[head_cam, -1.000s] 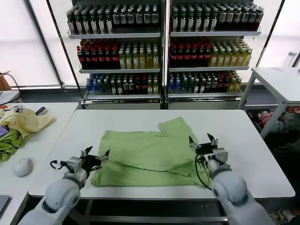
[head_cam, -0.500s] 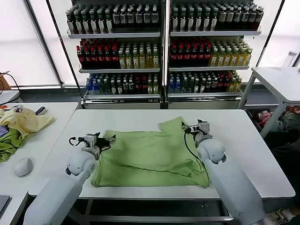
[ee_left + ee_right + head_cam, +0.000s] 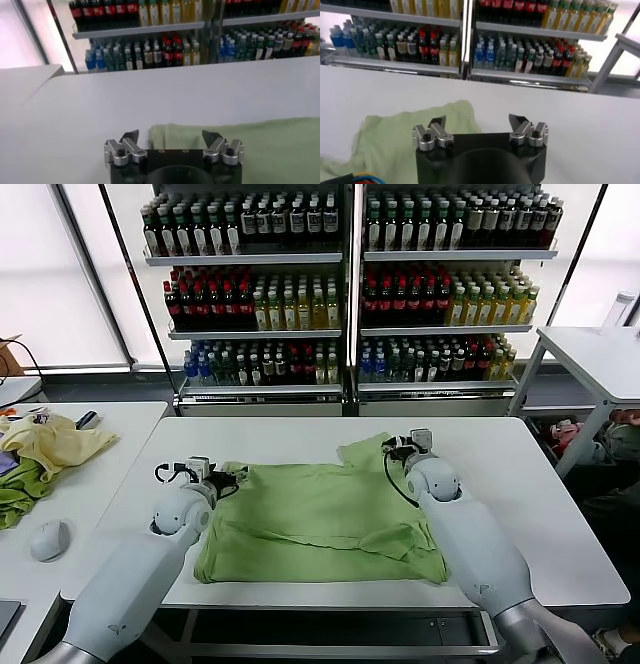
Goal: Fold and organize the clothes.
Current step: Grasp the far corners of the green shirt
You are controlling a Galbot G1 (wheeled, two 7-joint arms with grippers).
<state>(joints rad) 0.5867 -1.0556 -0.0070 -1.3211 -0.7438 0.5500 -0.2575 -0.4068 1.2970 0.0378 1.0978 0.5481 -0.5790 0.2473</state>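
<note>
Shirt (image 3: 320, 519) lies flat on the white tabletop (image 3: 520, 504), roughly centred, partly folded: a fold ridge runs across the near half and one sleeve sticks out toward the far edge, right of centre. My left gripper (image 3: 222, 480) sits at the shirt's far-left corner, low over the cloth edge. My right gripper (image 3: 393, 448) is at the far-right sleeve, right by its edge. Head view shows both arms reaching in from the near side, forearms lying over the shirt's left and right margins, but it's too coarse to read the fingers. Wrist views fill that in: left wrist shows my left gripper (image 3: 170, 136) with fingers spread wide, nothing between them, green cloth edge just beyond the tips and bare tabletop past that. Right wrist shows my right gripper (image 3: 477, 122) also spread, empty, with the sleeve's rumpled rounded end (image 3: 420, 135) lying ahead of one finger and bare tabletop ahead of the other. Can't tell from either wrist view whether the tips touch cloth. The head view shows the surroundings: a side table (image 3: 60, 514) to my left with a yellow garment (image 3: 55, 442), a brighter green cloth (image 3: 20, 494) under it and a mouse (image 3: 50, 540), and another table (image 3: 600, 359) far right. Bottle shelves (image 3: 345, 284) stand behind the tabletop, seen in all three views.
</note>
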